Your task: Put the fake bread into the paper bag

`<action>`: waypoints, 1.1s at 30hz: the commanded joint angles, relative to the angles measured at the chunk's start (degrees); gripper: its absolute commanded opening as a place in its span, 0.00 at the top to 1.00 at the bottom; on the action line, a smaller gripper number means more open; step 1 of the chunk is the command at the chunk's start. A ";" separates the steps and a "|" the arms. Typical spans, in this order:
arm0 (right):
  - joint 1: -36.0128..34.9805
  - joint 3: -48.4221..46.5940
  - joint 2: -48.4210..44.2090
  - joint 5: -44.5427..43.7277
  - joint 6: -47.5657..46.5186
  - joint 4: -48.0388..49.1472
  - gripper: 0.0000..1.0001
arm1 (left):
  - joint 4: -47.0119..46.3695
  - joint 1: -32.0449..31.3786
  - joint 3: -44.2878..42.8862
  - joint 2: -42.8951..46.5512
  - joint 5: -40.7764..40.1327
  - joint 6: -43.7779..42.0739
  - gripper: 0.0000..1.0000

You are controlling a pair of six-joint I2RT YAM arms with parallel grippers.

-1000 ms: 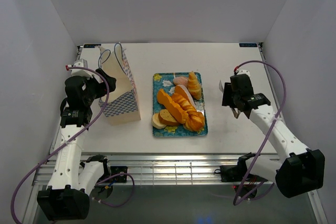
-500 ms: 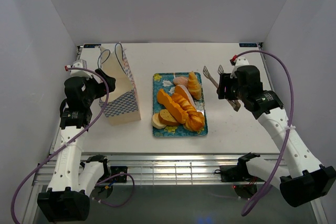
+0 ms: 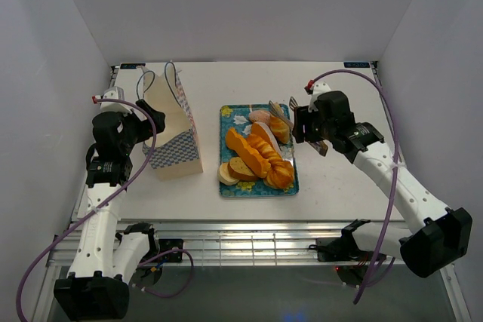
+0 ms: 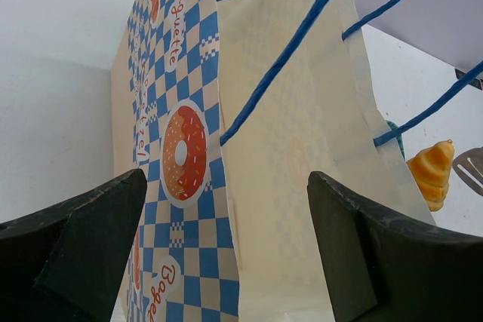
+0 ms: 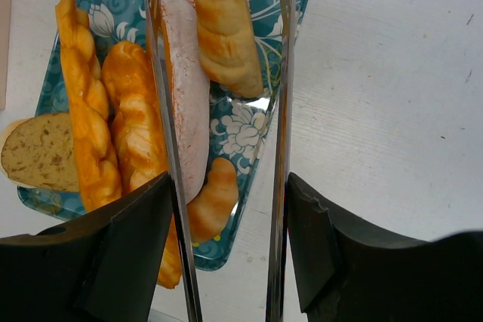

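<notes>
The fake bread (image 3: 256,152), several glossy orange and tan pieces, lies on a teal floral tray (image 3: 235,115) at mid-table. The cream paper bag (image 3: 173,133) with its blue-checked band stands upright to the tray's left. My left gripper (image 3: 151,120) is open at the bag's left side, and the bag's wall (image 4: 287,148) fills the gap between its fingers. My right gripper (image 3: 302,124) is part open, holding metal tongs (image 3: 281,111). The tong arms (image 5: 162,111) are spread apart above the tray's right edge, over a pale pink roll (image 5: 189,88) and a twisted loaf (image 5: 223,24).
Grey walls close in the table on three sides. A round cut slice (image 5: 41,152) and twisted loaves (image 5: 136,126) lie at the tray's near end. A croissant (image 4: 432,171) shows past the bag in the left wrist view.
My right arm has swung left from the table's right side, bringing the tongs over the tray's right edge. The left arm and the bag have not moved.
</notes>
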State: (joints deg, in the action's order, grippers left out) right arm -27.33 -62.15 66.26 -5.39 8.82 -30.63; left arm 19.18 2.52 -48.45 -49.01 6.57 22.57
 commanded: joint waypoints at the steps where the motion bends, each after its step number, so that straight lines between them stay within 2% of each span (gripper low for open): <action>1: -0.70 -0.96 1.85 1.17 -0.73 5.14 0.36 | -0.37 0.20 0.63 0.85 -0.50 -0.07 0.02; 8: -2.90 0.01 7.21 -1.64 -0.21 7.43 0.37 | -0.28 0.20 0.46 0.85 -0.59 -0.07 0.02; 14: -3.78 -0.95 8.62 -4.63 0.23 6.82 0.51 | -0.28 0.20 0.37 0.76 -0.59 -0.07 0.02; 21: -3.78 -1.39 5.55 -8.85 0.76 5.41 0.68 | -0.28 0.20 0.37 0.94 -1.12 -0.07 0.02; 33: -3.87 -7.19 -2.09 -9.21 1.64 1.10 0.72 | -0.11 0.20 0.46 1.46 -2.96 -0.51 0.02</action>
State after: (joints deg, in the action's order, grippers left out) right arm -30.87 -64.36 67.40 -13.87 10.07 -30.55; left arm 19.20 2.52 -48.45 -48.93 4.86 22.55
